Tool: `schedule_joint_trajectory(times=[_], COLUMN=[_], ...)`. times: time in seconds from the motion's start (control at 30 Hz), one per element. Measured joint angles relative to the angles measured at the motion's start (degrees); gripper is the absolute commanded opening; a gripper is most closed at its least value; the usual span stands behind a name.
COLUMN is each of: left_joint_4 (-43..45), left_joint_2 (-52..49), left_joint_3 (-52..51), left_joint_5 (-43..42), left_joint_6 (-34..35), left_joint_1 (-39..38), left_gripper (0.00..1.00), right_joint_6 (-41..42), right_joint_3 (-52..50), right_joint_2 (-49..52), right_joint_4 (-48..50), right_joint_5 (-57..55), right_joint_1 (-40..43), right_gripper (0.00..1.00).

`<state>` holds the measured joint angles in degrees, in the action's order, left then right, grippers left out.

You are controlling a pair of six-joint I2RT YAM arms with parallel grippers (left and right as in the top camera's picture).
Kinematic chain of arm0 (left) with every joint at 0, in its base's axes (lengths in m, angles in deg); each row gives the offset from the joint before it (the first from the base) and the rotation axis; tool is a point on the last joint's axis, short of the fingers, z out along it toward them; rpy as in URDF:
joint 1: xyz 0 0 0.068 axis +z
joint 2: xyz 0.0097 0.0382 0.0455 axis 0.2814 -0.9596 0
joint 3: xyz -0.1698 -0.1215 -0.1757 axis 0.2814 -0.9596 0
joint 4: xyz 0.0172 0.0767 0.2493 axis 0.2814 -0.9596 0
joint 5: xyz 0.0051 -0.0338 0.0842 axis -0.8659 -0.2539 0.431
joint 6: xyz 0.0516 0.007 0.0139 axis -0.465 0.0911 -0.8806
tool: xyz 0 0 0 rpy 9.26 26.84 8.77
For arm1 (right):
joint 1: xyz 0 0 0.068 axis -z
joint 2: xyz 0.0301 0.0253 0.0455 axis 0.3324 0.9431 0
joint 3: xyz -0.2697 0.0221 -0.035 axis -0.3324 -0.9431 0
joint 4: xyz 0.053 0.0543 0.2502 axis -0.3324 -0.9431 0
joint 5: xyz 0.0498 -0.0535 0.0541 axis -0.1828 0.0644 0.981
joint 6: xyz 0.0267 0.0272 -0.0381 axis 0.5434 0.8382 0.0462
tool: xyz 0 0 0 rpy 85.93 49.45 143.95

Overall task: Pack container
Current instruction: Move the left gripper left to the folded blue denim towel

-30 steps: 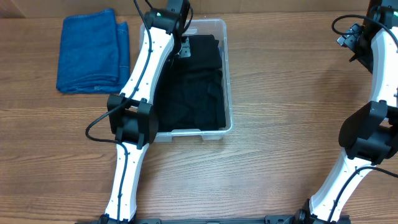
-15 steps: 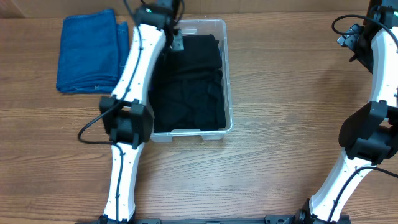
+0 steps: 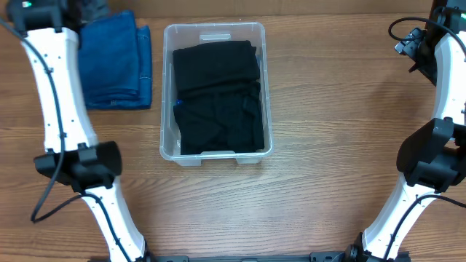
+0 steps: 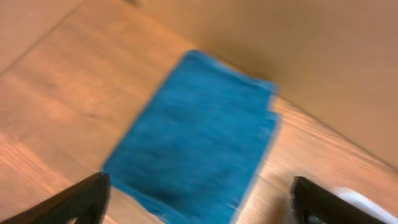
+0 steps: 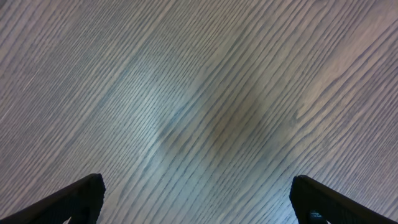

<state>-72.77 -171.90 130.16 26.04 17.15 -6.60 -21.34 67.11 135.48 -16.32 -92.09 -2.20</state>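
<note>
Set mid-bench [image 3: 328, 109]: clear rectangular plastic container [image 3: 215, 29], filled almost wall to wall by a folded black cloth [image 3: 218, 94], so little floor left bare. Near its left wall but not touching: folded blue terry towel [image 3: 116, 65], flat on the wood, probably next to go in. Poised above that towel, left fingers [image 4: 84, 200] spread wide with nothing between, seemingly lining up a pick. Parked at the right over bare wood, right fingers [image 5: 81, 196] likewise apart and empty, presumably to keep out of the way.
</note>
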Motion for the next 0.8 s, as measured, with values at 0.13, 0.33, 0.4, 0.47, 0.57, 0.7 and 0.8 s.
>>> schedule_joint_trajectory(times=[0.13,0.33,0.4,0.47,0.57,0.7,0.8], left_joint_4=[0.24,5.27,5.68,5.29,2.56,-1.36,-2.62], left_joint_2=[-5.40,-13.31,-15.74,-17.22,-19.61,-21.77,-21.88], left_joint_3=[-0.02,-0.09,-0.17,-0.17,-0.17,-0.63,-1.62], left_joint_5=[-3.34,-6.60,-7.26,-7.41,-7.45,-7.67,-7.65], left_joint_6=[0.15,0.81,0.50,-0.37,-0.76,-0.96,-1.31], left_joint_1=[5.46,6.49,6.10,5.77,5.33,5.25,5.25], left_gripper=[0.04,0.04,0.04,0.04,0.04,0.04,0.04], right_joint_6=[-0.02,0.02,0.02,-0.02,0.00,-0.02,-0.02], right_joint_3=[0.00,0.00,0.00,0.00,0.00,0.00,0.00], right_joint_2=[0.00,0.00,0.00,0.00,0.00,0.00,0.00], right_joint_4=[0.00,0.00,-0.02,0.02,0.00,0.02,0.04], right_joint_5=[0.00,0.00,0.00,0.00,0.00,0.00,0.00], right_joint_1=[0.00,0.00,0.00,0.00,0.00,0.00,0.00], right_gripper=[1.00,1.00,1.00,1.00,1.00,1.00,1.00])
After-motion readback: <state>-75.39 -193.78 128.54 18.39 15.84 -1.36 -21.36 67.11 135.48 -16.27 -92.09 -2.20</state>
